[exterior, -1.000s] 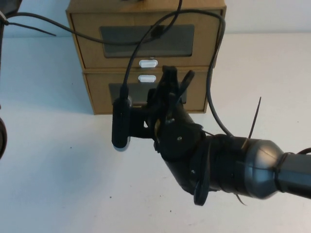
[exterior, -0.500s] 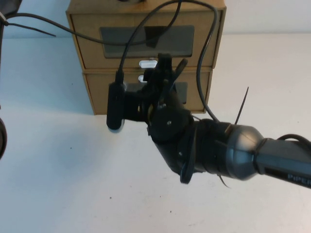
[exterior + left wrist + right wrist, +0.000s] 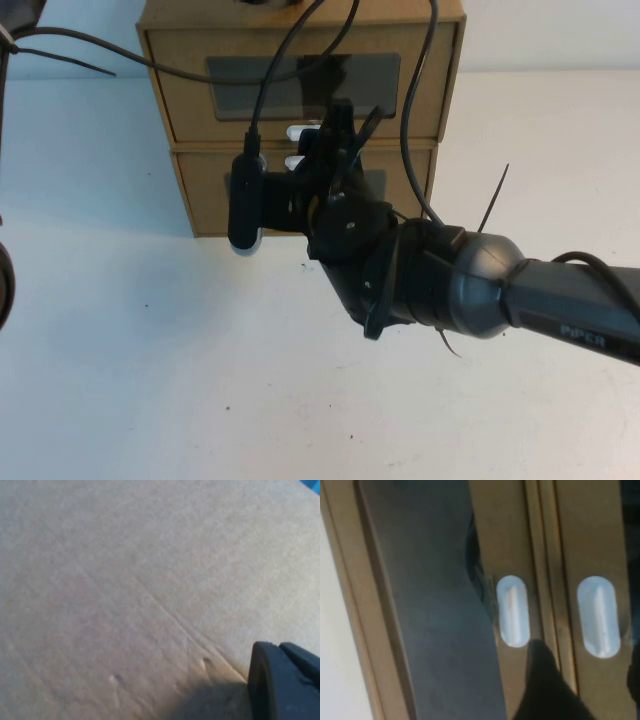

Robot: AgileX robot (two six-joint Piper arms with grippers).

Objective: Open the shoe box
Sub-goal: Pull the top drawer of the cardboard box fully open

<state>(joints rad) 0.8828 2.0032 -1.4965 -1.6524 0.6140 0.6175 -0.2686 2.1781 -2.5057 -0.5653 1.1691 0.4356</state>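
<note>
Shoe box (image 3: 190, 110): brown cardboard, two stacked drawers, at the far edge of the white tabletop (image 3: 120, 350), centre-left. Each drawer front has a dark see-through window (image 3: 260, 85) and a white oval pull tab. The upper tab (image 3: 303, 131) and lower tab (image 3: 296, 161) sit one above the other at the seam. Both fronts look flush, so shut. Right hand (image 3: 353, 115) is up against the box front, just right of the tabs, its tips over the upper drawer's lower edge. It is released, fingers apart, nothing in them. Can't tell if it touches the box. Left hand (image 3: 282, 680) is close over a plain cardboard surface; can't tell whether released or clenched.
</note>
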